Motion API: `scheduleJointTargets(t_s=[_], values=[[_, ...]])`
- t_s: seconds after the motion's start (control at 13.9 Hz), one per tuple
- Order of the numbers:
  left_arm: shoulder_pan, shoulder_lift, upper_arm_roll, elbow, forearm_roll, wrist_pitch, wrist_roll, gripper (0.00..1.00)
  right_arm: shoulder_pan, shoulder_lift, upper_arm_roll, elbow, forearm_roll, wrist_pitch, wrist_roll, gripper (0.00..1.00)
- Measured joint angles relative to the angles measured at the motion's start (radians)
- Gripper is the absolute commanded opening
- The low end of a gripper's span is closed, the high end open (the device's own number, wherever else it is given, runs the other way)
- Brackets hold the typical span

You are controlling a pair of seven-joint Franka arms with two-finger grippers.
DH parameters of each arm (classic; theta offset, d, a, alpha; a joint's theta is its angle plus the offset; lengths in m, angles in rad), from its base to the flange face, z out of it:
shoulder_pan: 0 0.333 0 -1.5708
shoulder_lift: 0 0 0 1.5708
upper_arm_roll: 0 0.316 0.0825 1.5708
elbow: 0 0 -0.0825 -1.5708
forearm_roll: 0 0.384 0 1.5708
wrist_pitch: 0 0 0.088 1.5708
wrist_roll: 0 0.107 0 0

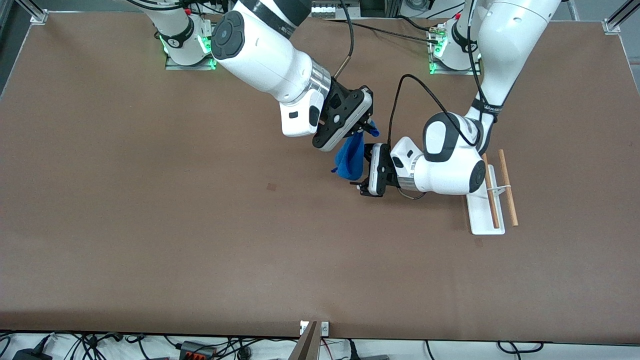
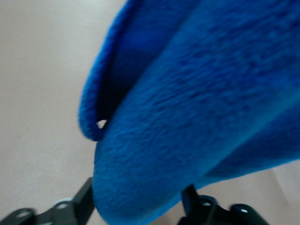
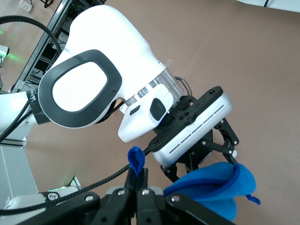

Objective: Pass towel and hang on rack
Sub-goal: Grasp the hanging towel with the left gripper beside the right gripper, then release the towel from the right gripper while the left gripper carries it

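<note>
The right gripper [image 1: 367, 127] hung over the middle of the bench [image 1: 150, 225], its fingers pressed together on a corner of the blue towel [image 1: 350, 157], which drooped in the air; the left gripper [image 1: 363, 172] sat against the towel's lower folds, fingers spread around the cloth and not yet clamped; the rack [image 1: 487, 210] stood toward the left arm's end of the bench.

High front view facing the arms, both wrist views close, sharing towel [image 1: 351, 159].
</note>
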Motion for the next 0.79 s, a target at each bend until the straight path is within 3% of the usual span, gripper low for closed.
scheduleJointTargets(t_s=[0.29,0.43,0.5,0.58,0.65,0.79], values=[[-0.001,0.005,0.001,0.000,-0.002,0.001,0.006,0.01,0.000,0.001,0.000,0.000,0.000,0.000,0.000,0.00],[0.000,0.006,0.003,0.000,-0.002,0.002,0.006,0.01,0.000,0.001,0.000,0.000,0.000,0.000,0.000,0.00],[0.000,0.006,0.003,0.000,-0.002,0.002,0.006,0.01,0.000,0.001,0.000,0.000,0.000,0.000,0.000,0.06],[0.000,0.006,0.003,0.000,-0.003,0.002,0.006,0.01,0.000,0.002,0.000,0.000,0.000,0.000,0.000,0.57],[0.000,0.006,0.003,0.000,-0.003,0.002,0.006,0.01,0.000,0.002,0.000,0.000,0.000,0.000,0.000,1.00],[0.000,0.006,0.004,0.000,-0.003,0.003,0.004,0.01,0.000,0.004,-0.001,0.000,-0.002,0.000,0.000,1.00]])
